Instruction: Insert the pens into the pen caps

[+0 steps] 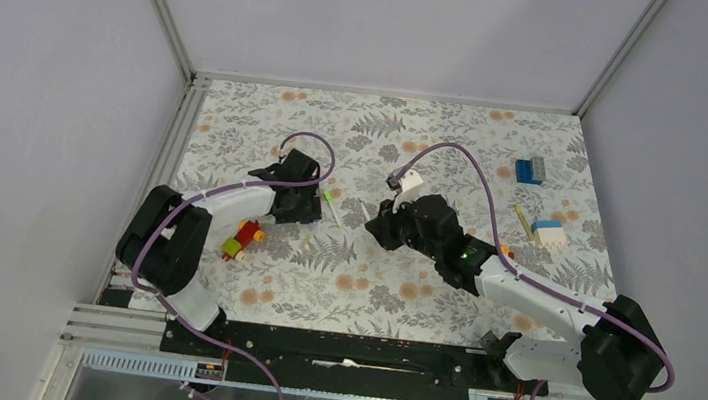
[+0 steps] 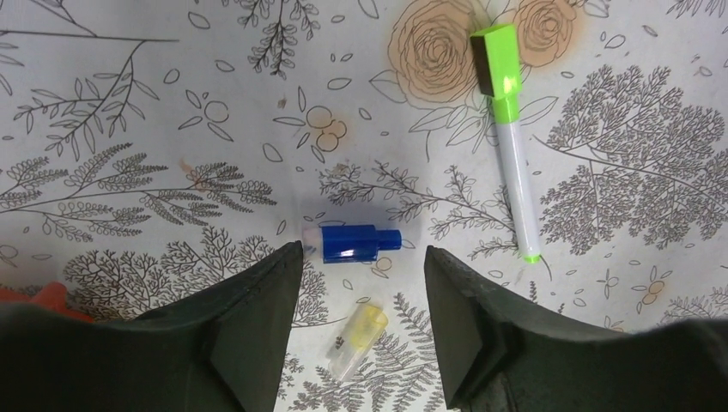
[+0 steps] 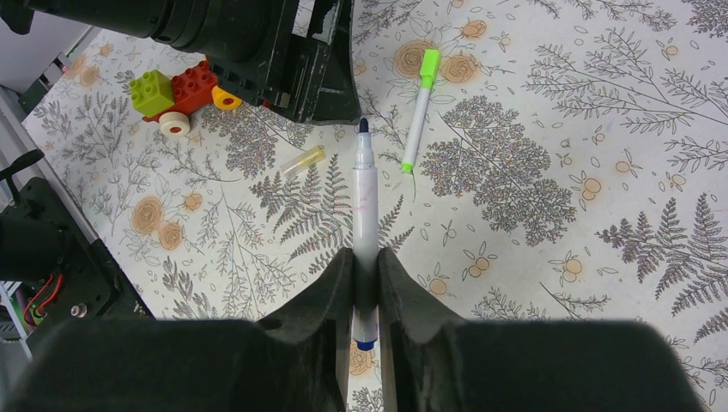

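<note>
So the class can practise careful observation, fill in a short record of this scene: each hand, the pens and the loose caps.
left hand: open, empty
right hand: shut on blue-tipped pen, uncapped
blue cap: lying just ahead of the left hand's fingers
yellowish cap: lying near the left hand's fingers
green pen: capped, lying apart from the blue cap
toy brick car: standing apart from pens and caps
</note>
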You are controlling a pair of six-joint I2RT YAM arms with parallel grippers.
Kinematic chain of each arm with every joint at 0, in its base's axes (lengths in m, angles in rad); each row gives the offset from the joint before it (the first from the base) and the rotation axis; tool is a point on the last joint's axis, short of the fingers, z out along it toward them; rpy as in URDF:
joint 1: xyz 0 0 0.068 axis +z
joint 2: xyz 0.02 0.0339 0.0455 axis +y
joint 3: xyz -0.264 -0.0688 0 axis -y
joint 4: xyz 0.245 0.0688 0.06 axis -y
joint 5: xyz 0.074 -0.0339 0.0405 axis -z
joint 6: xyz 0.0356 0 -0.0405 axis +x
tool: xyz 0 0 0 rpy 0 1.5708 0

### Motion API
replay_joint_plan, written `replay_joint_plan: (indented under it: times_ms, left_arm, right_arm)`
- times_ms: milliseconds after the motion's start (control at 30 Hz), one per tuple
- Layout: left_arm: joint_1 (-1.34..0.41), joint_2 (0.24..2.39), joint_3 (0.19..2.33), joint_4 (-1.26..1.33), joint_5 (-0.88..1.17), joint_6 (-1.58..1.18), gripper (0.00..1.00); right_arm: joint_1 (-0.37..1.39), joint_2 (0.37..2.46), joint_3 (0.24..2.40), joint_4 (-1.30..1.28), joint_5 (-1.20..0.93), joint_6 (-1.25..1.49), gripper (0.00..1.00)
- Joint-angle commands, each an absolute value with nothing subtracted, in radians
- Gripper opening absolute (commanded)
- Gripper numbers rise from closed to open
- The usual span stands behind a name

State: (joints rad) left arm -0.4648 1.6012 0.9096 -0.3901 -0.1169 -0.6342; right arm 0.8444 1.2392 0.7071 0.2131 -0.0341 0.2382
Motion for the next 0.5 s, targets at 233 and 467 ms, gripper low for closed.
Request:
replay_joint_plan:
  times_ms: [233, 467]
  left_arm:
    - [-0.461, 1.640, 0.967, -0.376, -0.170, -0.607, 0.60]
    - [-0.461, 1.656, 0.968, -0.369, -0.176, -0.600, 0.60]
  right_arm:
    - [0.850, 1.206, 0.700, 0.221, -0.006, 0.216, 0.00]
    - [0.850, 1.206, 0.700, 0.221, -0.005, 0.216, 0.00]
